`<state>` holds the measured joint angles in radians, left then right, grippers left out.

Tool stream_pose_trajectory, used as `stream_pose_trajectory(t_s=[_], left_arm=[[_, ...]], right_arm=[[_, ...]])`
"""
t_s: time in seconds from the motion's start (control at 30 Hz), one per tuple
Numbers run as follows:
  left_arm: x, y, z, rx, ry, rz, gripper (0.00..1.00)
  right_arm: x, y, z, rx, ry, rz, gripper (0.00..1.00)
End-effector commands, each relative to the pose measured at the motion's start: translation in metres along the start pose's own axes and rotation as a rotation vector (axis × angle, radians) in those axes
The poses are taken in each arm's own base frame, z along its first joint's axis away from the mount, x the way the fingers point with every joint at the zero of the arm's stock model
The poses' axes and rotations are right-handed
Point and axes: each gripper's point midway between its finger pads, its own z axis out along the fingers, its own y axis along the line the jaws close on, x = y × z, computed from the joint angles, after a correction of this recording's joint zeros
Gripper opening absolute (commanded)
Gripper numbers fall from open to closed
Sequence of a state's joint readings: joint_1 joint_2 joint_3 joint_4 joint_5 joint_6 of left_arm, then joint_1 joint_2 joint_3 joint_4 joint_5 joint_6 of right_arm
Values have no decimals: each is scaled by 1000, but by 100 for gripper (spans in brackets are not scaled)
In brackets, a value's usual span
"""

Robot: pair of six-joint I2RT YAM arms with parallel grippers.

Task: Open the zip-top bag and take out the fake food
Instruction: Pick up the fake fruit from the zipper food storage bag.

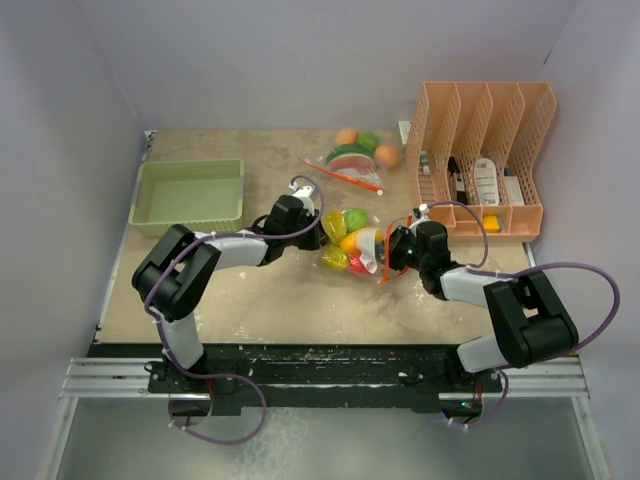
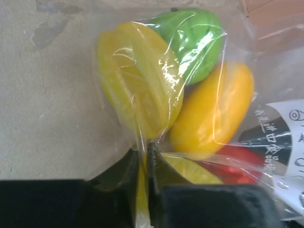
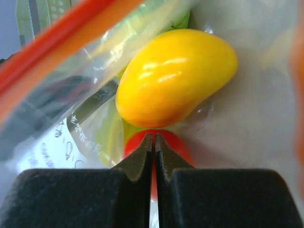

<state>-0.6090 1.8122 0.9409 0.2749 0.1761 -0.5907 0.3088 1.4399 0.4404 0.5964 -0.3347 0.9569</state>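
Right, table first: a peach file rack stood at the far right and a green tray at the far left. The zip-top bag lay mid-table between the two arms, with its red zip strip toward the right end. A second bag of toy produce lay farther back, just left of the rack and well apart from both arms.

The fake food was all inside the middle bag, packed tight against each other. Through the film I could see a yellow piece, a green one behind it, an orange-yellow one to its right and a red one nearest the printed label.

The left gripper was at the bag's left end. Its jaws were nearly together, pinching a fold of film just beside the yellow piece. The right gripper was at the bag's right end under the zip strip. Its jaws were closed on nothing inside the bag's open mouth, right over the red piece, with the orange-yellow one just beyond.
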Motion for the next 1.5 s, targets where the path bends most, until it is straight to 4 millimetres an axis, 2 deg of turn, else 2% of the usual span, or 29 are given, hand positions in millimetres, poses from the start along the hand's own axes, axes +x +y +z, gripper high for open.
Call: stream_pose_trajectory(t_s=[0.0,0.13,0.23,0.47,0.53,0.67,0.8,0.97,1.1,1.27,1.37,1.47], left_arm=[[-18,-26,0,128,-68,7,2],[-23,-33,-10,157,-100,15,0],[-29,-38,-21,172,-132,19,0],[-50,-52,-51,177,-196,55,0],[-56,-55,-57,175,-207,64,0],[-61,-57,-61,170,-217,66,0],[-61,-57,-59,172,-212,63,0],[-49,-50,-54,157,-183,48,0],[-44,-42,-52,122,-179,37,0],[-43,-31,-51,66,-181,11,0],[-43,-26,-50,42,-185,-11,0],[-41,-24,-47,34,-175,-22,0]], right_arm=[[-5,12,1,-39,-12,-43,6],[-6,11,-2,-37,-19,-50,7],[-5,9,-3,-25,-14,-71,13],[-6,1,-11,12,8,-282,52],[-6,5,-14,-10,13,-355,62],[17,18,-17,-140,139,-446,74],[36,16,-15,-213,239,-464,79],[43,7,-9,-202,265,-458,83],[51,-1,-5,-181,312,-453,74],[62,-28,-4,-38,344,-445,71],[65,-28,-6,-31,344,-439,72],[61,-11,-13,-90,310,-455,77]])
